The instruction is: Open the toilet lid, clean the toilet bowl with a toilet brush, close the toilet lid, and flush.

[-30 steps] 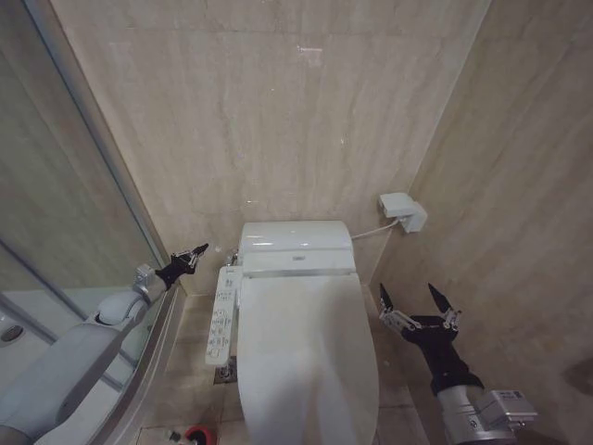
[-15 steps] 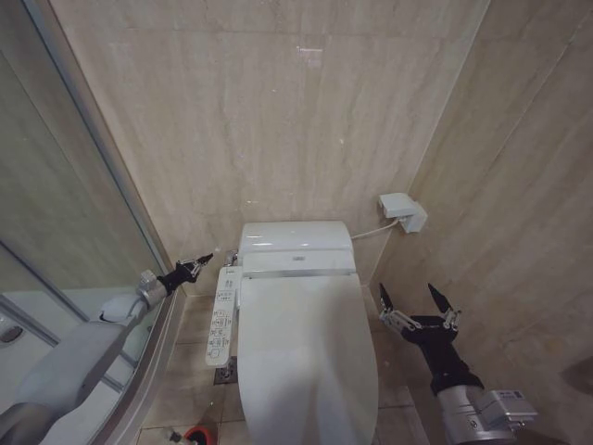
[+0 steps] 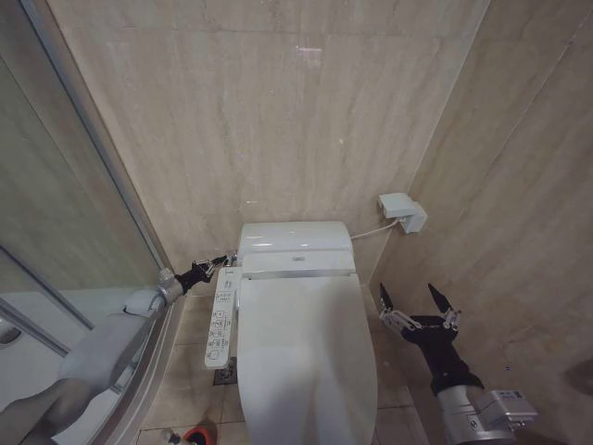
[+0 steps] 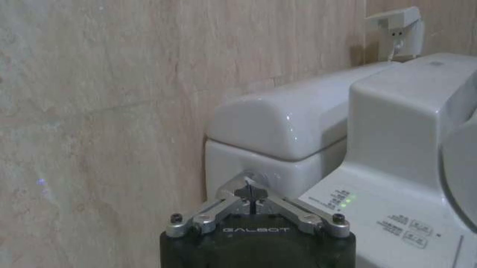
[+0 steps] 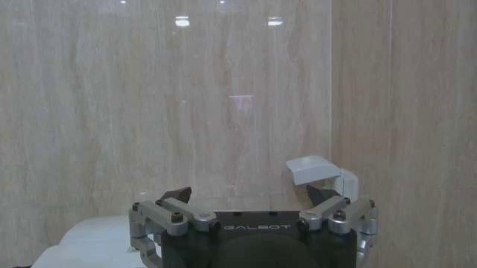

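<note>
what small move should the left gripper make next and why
Probably ease the shut left gripper a little further toward the round flush button on the tank's side. The toilet lid is already down, and in the left wrist view the fingertips sit right in front of the button.

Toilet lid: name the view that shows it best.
The head view: the toilet lid lies closed, its whole top visible between the left tool and the right tool. The left wrist view catches just its curved edge; the right wrist view faces the wall.

The glossy white plastic toilet lid (image 3: pixel 310 357) is lying shut, blocking bowl access. The white button-covered control panel (image 3: pixel 220 317) and glass shower partition (image 3: pixel 83 176) are narrowing the left-side floor gap.
</note>
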### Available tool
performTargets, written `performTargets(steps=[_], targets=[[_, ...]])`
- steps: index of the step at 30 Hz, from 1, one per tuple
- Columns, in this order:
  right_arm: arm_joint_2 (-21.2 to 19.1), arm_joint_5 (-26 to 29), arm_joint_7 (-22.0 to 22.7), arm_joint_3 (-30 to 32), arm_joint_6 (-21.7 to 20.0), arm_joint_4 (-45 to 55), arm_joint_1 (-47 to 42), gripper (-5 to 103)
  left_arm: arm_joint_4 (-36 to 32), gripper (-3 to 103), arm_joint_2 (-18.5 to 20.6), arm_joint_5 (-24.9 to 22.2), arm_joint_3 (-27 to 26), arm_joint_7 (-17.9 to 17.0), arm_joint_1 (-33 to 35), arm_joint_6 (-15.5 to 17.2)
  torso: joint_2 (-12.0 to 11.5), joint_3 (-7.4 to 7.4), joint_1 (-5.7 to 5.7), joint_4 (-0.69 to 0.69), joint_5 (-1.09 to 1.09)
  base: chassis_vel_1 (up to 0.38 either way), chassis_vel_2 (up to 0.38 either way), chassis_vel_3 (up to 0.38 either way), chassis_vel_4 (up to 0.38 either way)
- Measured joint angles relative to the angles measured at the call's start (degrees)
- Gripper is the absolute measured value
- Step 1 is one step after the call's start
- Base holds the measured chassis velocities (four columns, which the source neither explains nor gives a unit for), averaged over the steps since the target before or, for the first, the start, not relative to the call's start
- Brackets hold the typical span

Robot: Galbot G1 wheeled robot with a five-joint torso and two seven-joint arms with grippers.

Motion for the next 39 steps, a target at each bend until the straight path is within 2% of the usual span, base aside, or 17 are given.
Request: performTargets(steps=[10, 19, 21, 33, 39], targets=[[0.00, 0.00, 0.00, 0.00, 0.00, 0.00, 0.00, 100, 4.97, 0, -2.15, 0.96, -0.33, 1.76, -1.86, -1.02, 0.01, -0.01, -0.01, 0.01, 0.02, 0.000, 0.000, 0.000, 0.000], [0.00, 0.00, 0.00, 0.00, 0.00, 0.00, 0.00, 100, 5.41, 0, -2.82, 1.55, -0.60, 1.91, -1.21, -0.97, 0.01, -0.01, -0.01, -0.01, 0.01, 0.000, 0.000, 0.000, 0.000], [0.00, 0.00, 0.00, 0.00, 0.00, 0.00, 0.00, 100, 5.40, 0, -2.89, 1.76, -0.40, 2.13, -0.95, -0.46, 0.00, 0.02, 0.00, -0.02, -0.05, 0.000, 0.000, 0.000, 0.000], [0.00, 0.00, 0.00, 0.00, 0.00, 0.00, 0.00, 100, 7.93, 0, -4.00, 1.97, -0.39, 1.27, -1.76, -0.13, 0.00, 0.00, -0.01, 0.02, 0.01, 0.000, 0.000, 0.000, 0.000], [0.00, 0.00, 0.00, 0.00, 0.00, 0.00, 0.00, 100, 7.48, 0, -3.95, 1.68, -1.42, 0.19, -0.77, 0.23, 0.00, 0.00, 0.01, -0.01, -0.01, 0.000, 0.000, 0.000, 0.000]])
